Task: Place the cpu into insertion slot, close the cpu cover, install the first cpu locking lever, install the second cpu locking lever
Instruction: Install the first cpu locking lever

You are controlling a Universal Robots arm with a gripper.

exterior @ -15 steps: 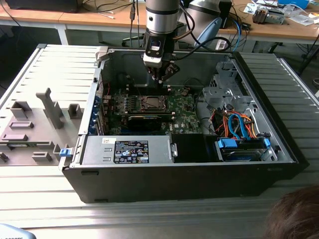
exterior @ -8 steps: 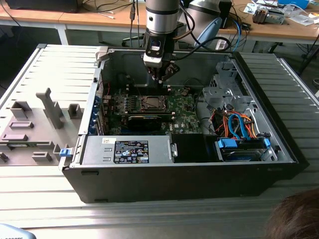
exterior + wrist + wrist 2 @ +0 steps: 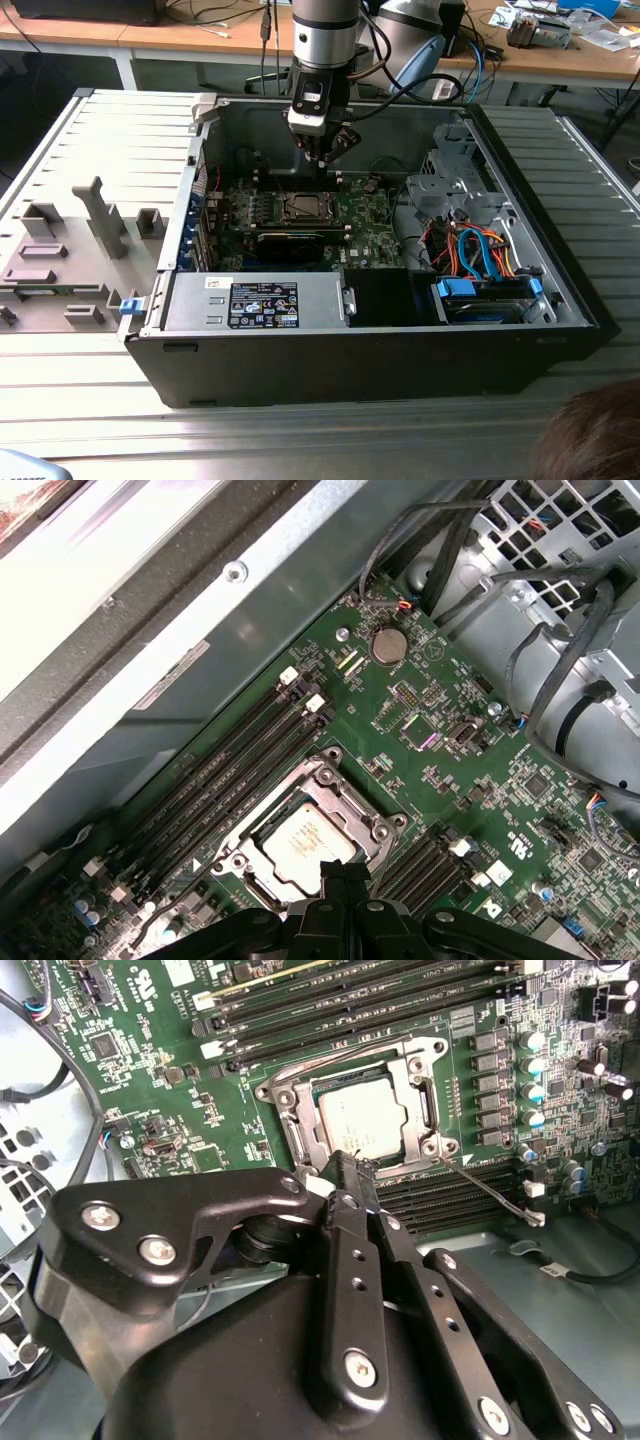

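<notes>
Shows cpu (image 3: 362, 1125) lying flat inside cpu cover (image 3: 340, 1070), mid circuit board (image 3: 150, 1080). Gripper (image 3: 348, 1165) tips pinched together just beside cover's edge; wire lever (image 3: 490, 1192) angled out over memory slots (image 3: 440, 1205).

silvery-grey cpu (image 3: 362, 1120), green circuit board (image 3: 470, 780), black claw (image 3: 345, 1165).

We see a bench (image 3: 300, 430) of grey ribbed metal slats that runs across the whole exterior view. The slats shine softly under an even light. On the exterior view's left, some grey plastic holders (image 3: 100, 215) stand on it. Behind it there are wooden benches (image 3: 200, 38) with a white leg (image 3: 125, 68). Loose cables (image 3: 215, 14) and small clutter (image 3: 540, 28) lie on them, and under them it is dark. In the lower corner on the exterior view's right we see a person's dark hair (image 3: 595, 440).
</notes>
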